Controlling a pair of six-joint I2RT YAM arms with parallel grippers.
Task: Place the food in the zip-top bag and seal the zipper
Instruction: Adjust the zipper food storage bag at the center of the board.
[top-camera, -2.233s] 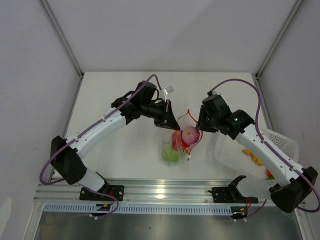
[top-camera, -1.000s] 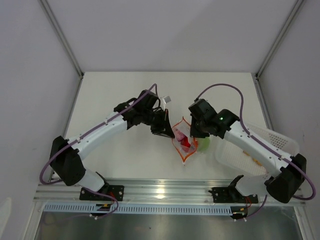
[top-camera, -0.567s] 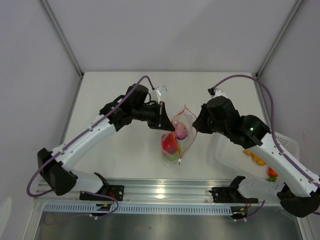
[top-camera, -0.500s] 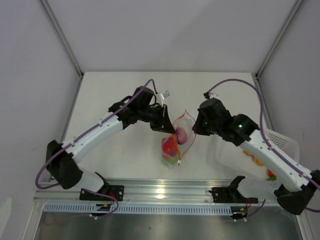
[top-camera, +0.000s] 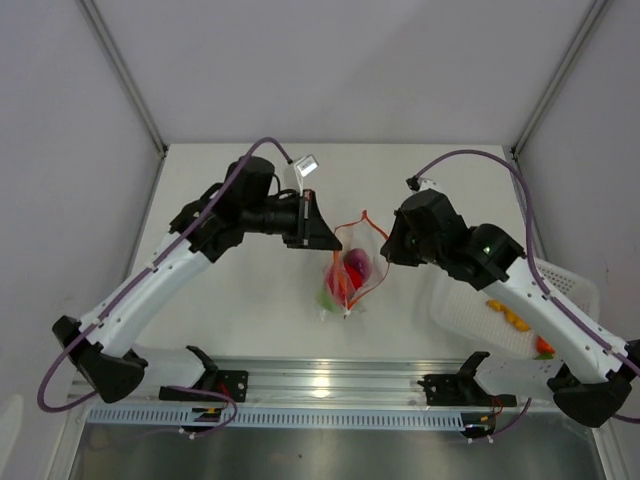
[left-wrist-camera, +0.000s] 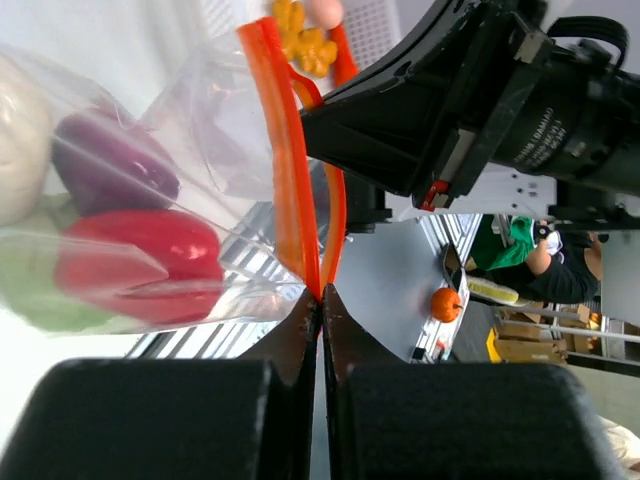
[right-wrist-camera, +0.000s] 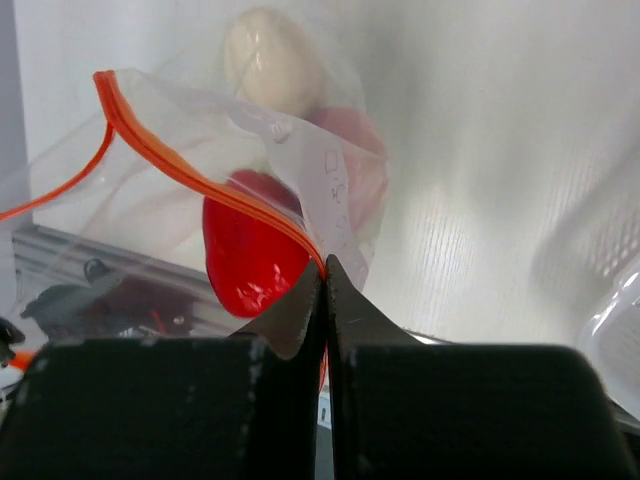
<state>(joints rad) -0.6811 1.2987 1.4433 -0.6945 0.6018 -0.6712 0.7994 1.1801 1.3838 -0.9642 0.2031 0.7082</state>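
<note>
The clear zip-top bag (top-camera: 349, 278) hangs above the table between my two grippers. My left gripper (top-camera: 334, 241) is shut on the middle of one strip of the red-orange zipper (top-camera: 348, 221), as the left wrist view shows (left-wrist-camera: 320, 296). My right gripper (top-camera: 386, 246) is shut on the middle of the other strip, as the right wrist view shows (right-wrist-camera: 325, 266). The zipper's two strips (left-wrist-camera: 290, 190) stand apart, so the mouth is open. Inside the bag lie a white radish (right-wrist-camera: 270, 62), a red pepper (right-wrist-camera: 248, 252), a purple-pink piece (left-wrist-camera: 110, 165) and a green fruit (top-camera: 328, 296).
A white perforated basket (top-camera: 560, 290) stands at the right edge of the table, under my right arm. It holds an orange-yellow lumpy piece (top-camera: 506, 316) and a small red one (top-camera: 542, 347). The metal rail (top-camera: 330, 380) runs along the near edge.
My left gripper has kept hold of the bag's top, and my right has closed on it. The bag has been swung about and lifted. My left arm has drawn back to the left, and the mouth is now pulled wider.
</note>
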